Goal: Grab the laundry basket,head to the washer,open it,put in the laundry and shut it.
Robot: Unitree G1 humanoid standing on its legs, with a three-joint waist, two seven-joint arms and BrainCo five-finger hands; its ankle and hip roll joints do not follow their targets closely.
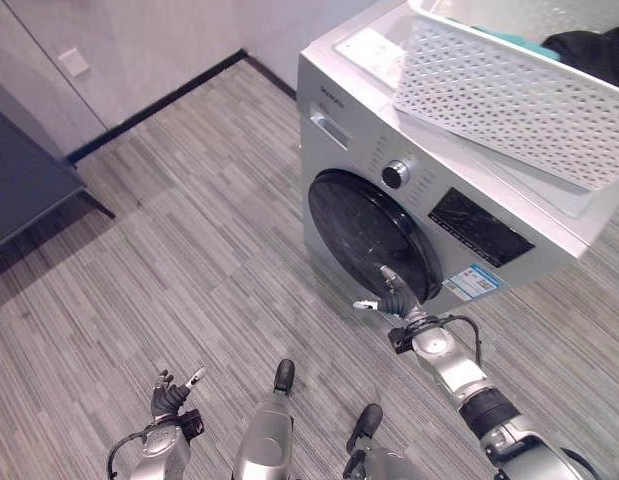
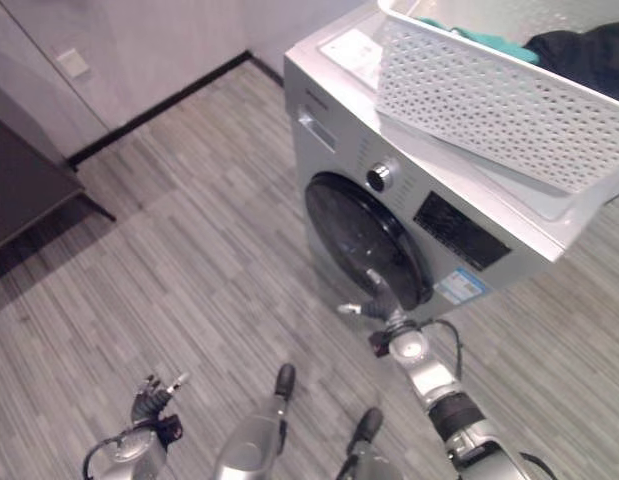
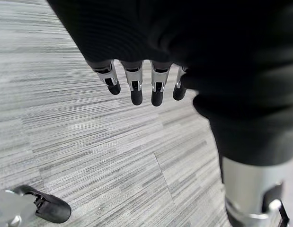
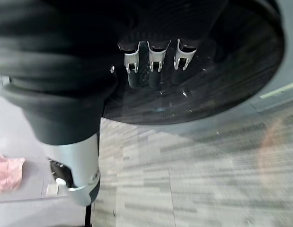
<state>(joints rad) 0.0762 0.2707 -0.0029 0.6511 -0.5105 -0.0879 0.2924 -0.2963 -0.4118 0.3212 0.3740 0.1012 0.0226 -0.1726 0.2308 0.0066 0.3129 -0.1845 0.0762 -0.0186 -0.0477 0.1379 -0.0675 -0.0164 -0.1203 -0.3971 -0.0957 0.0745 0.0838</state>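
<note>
My left robot hand (image 1: 169, 398) hangs low over the floor (image 1: 189, 260), well apart from everything, its fingers (image 3: 137, 90) relaxed and nearly straight with nothing in them; I judge it idle here because the step in hand, opening the washer, needs just one arm. Further right, the washer (image 1: 349, 170) stands with its round dark door (image 1: 364, 235) shut, so nothing can go in yet. My right robot hand (image 1: 389, 292) reaches to the lower edge of that door, presumably because the rim is where I must hook in and pull. From my right wrist, the fingers (image 4: 155, 71) point at the dark glass, close together and fairly straight, clamped on nothing; whether the tips already touch the door I cannot tell. A pale pink thing (image 4: 8, 172) lies near the edge of that wrist view, and I cannot tell what it is. Furthest right, the white basket (image 1: 509, 95) sits on top of the washer, tilted, overhanging its far side, with teal (image 1: 514, 40) and dark laundry (image 1: 594, 50) in it. I think it rests there to free both arms while staying near the drum for loading.
</note>
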